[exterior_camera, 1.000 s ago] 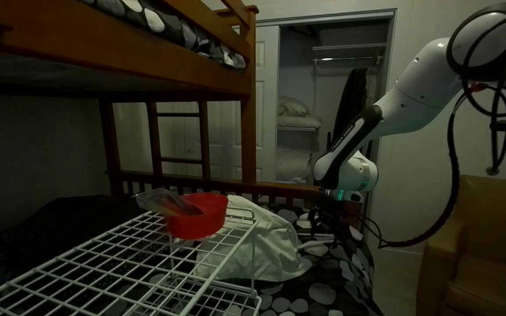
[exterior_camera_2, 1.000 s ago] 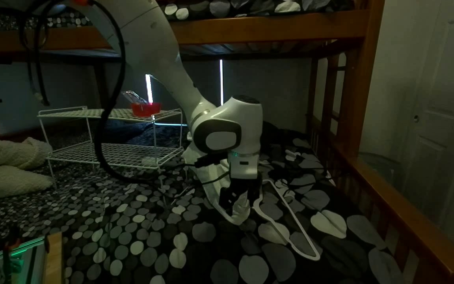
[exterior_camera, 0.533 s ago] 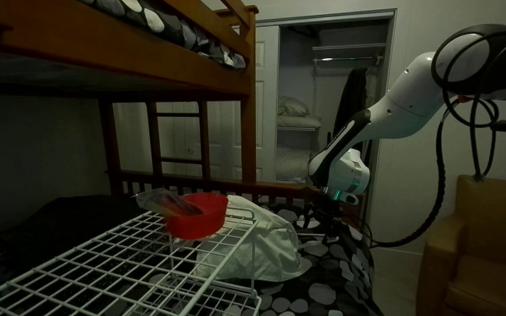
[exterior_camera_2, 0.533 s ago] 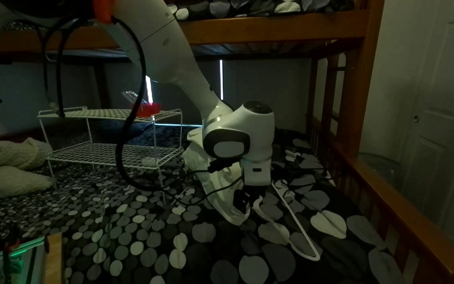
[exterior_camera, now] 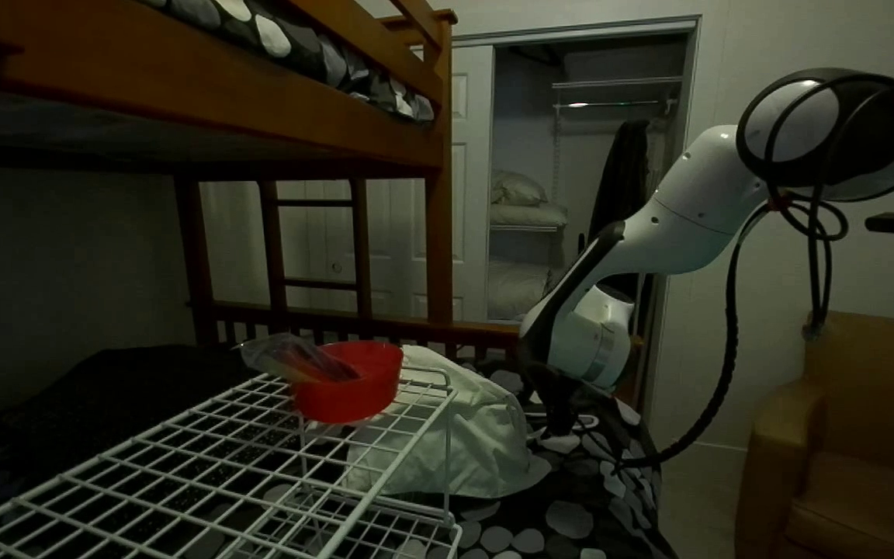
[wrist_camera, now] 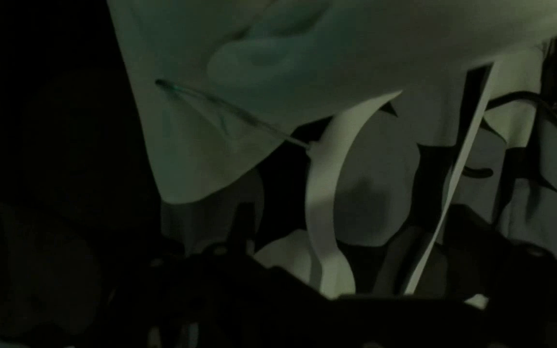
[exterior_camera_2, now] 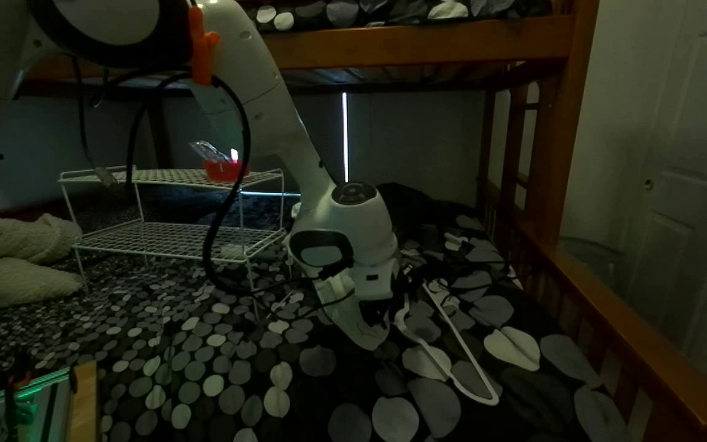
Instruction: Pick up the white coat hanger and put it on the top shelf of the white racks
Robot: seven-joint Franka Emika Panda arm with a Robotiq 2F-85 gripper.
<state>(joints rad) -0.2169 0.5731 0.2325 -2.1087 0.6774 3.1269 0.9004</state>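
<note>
Brown wood is framing one bunk bed (exterior_camera_2: 421,46), whose lower mattress is serving as the surface (exterior_camera_2: 237,368). One white arm (exterior_camera: 695,202) is hanging above it, toward the edge with the wooden rail (exterior_camera_2: 629,319); its two jaws are standing apart, presumably leaving room for a grasp. One white rack (exterior_camera_2: 163,238) with two shelves is standing upright, well apart from that edge, its top shelf (exterior_camera_2: 163,178) offering the resting place. One white cloth (exterior_camera: 470,435) is lying rumpled between the rack and the railed edge. One white coat hanger (wrist_camera: 321,203) is lying nearer that edge, showing between the jaws in the wrist view, its hook crossing the cloth, which could be snagging a lift. One red bowl (exterior_camera: 354,400) is occupying the top shelf, apparently propping one clear bag (exterior_camera: 284,359).
</note>
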